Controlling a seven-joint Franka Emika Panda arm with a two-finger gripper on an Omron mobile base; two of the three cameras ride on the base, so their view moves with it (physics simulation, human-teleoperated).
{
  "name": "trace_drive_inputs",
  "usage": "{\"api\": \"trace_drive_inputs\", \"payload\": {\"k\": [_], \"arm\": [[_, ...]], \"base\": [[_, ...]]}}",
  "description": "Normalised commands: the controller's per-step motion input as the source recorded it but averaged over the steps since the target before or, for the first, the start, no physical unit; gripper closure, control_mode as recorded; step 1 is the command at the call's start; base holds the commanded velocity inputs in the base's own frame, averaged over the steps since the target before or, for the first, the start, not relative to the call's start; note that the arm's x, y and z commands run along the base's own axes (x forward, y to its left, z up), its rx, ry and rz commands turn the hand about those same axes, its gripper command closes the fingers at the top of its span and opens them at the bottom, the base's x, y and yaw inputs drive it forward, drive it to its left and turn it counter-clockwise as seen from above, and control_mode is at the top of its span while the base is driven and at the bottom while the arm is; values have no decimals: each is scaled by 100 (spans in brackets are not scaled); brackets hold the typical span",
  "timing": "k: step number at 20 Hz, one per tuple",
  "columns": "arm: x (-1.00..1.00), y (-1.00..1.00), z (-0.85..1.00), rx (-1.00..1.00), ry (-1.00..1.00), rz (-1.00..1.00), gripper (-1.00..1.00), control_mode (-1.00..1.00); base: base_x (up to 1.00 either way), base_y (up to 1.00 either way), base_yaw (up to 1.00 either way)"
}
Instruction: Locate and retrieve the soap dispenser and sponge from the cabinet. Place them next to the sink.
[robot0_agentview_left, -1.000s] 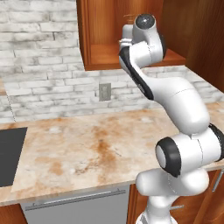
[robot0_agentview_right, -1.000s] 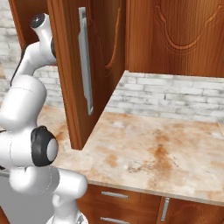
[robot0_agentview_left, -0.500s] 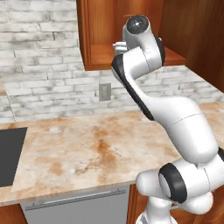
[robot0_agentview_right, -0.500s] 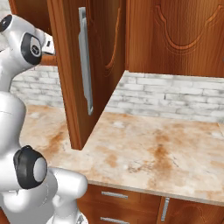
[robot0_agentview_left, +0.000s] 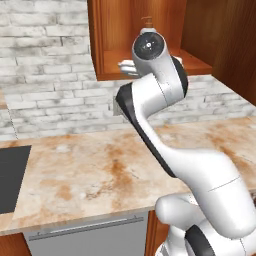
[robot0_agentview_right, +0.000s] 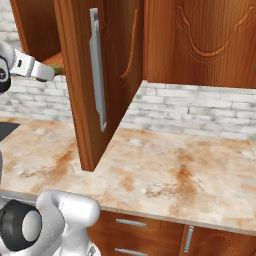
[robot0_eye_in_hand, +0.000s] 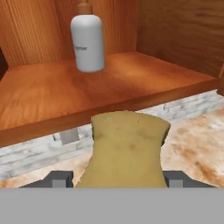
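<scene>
Still, soap dispenser (robot0_eye_in_hand: 88, 41) stands behind sponge (robot0_eye_in_hand: 124, 148).

In the left base view the arm hides most of the soap dispenser (robot0_agentview_left: 146, 21), leaving its nozzle visible. In the hand view the sponge (robot0_eye_in_hand: 124, 148) sits between the pincer's fingertips, and the frame's top edge crops the dispenser's pump.

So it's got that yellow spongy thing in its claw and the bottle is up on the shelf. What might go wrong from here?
Two things, I'd guess. The sponge sits between the claw tips close to the camera, near the cabinet shelf edge; swinging away, it might clip the open door or slip out. The soap dispenser stands upright at the back of the shelf; a later reach may tip it over.
</scene>
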Motion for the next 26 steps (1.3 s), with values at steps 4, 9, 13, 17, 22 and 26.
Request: {"api": "trace_drive_inputs", "payload": {"k": [4, 9, 13, 17, 22, 26], "arm": [[-74, 62, -13, 0, 0, 9, 100, -100], [-40, 58, -43, 4, 2, 22, 100, -100], [-19, 60, -62, 6, 1, 20, 100, -100], [-44, 70, -75, 0, 0, 25, 100, -100], [-13, 49, -62, -9, 1, 29, 100, -100], [22, 48, -51, -10, 1, 23, 100, -100]], "base": [[0, 0, 0], [0, 0, 0], [0, 0, 0], [0, 0, 0], [0, 0, 0], [0, 0, 0]]}}
